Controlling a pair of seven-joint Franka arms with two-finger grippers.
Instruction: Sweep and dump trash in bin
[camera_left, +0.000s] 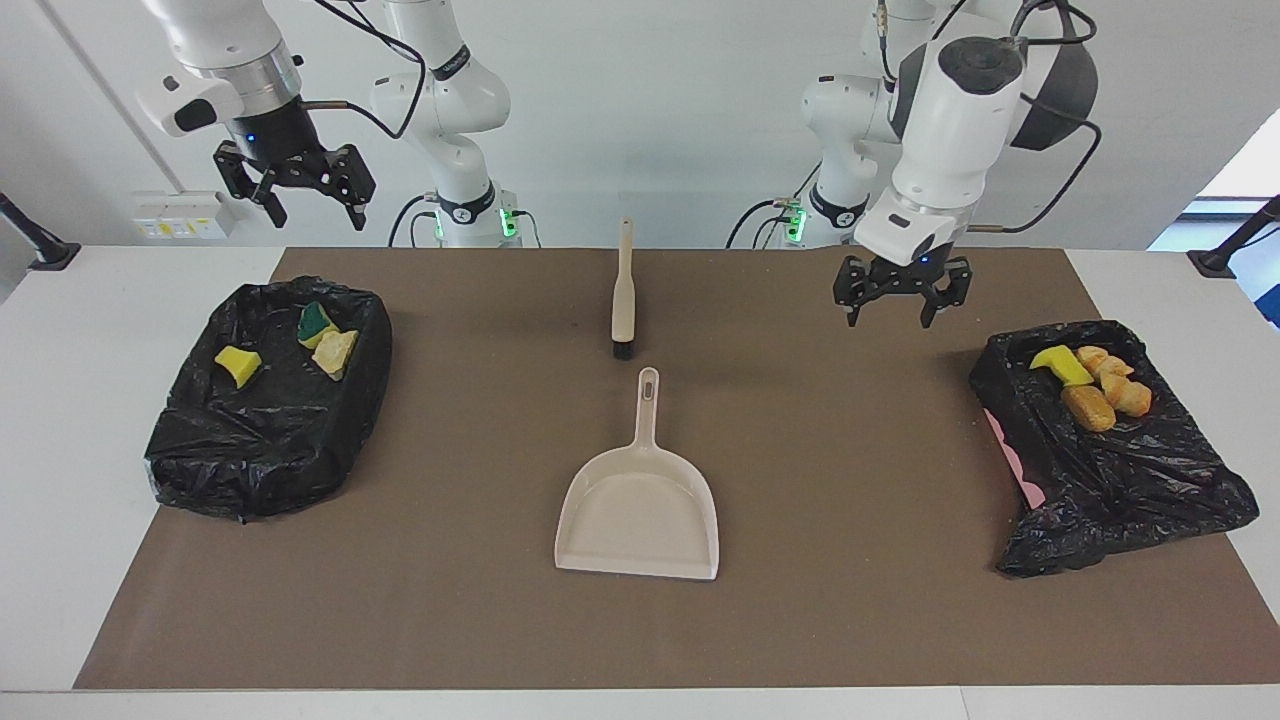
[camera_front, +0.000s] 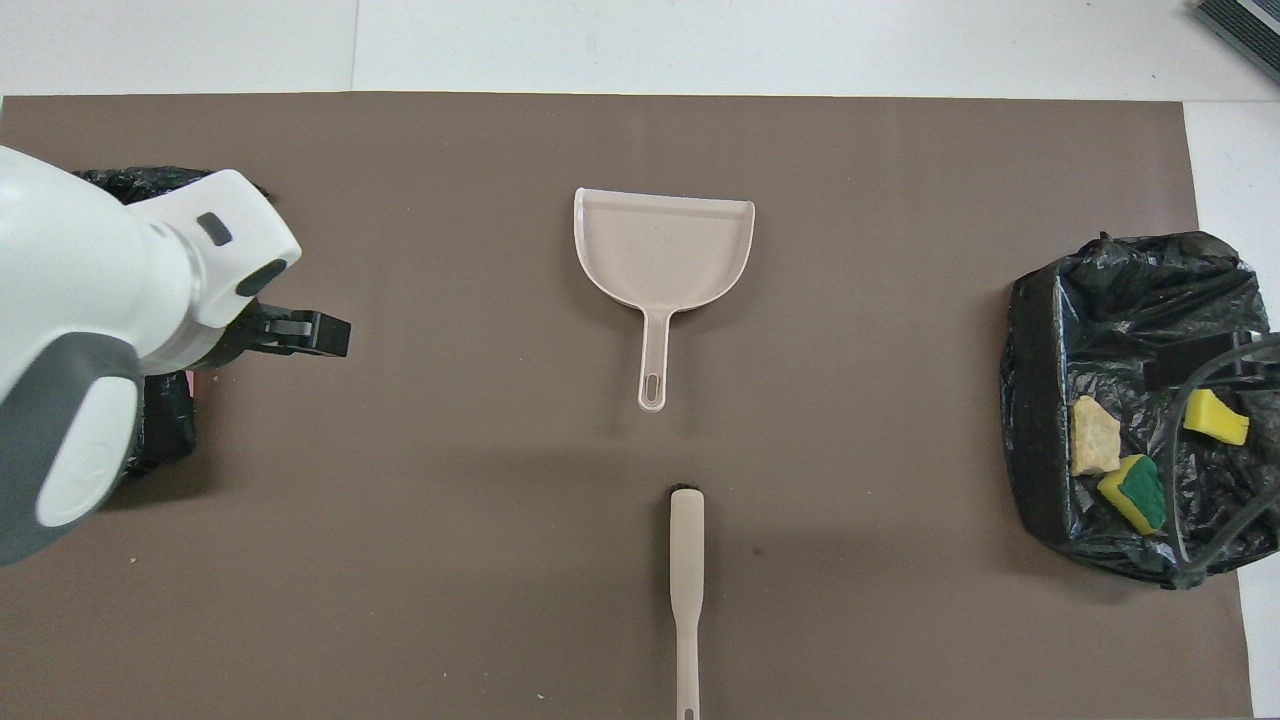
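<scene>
trash (camera_left: 1095, 385) heaped in the bin (camera_left: 1130, 470); both grippers' fingers spread wide, left (camera_left: 902, 300), right (camera_left: 312, 195).

You have two black-lined bins (camera_left: 260, 440) (camera_left: 1110, 470), one dustpan (camera_left: 640, 510), one brush (camera_left: 623, 295), and seven trash scraps (camera_left: 238, 366) (three sponges, four crusty lumps).

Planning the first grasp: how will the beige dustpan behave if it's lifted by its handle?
The dustpan looks like thin moulded plastic, so probably stiff and light. Its wide tray sits well away from the slim handle, so it may droop or twist in an end effector. Lying flat on the brown mat, it would likely slide rather than tip if pushed.
</scene>
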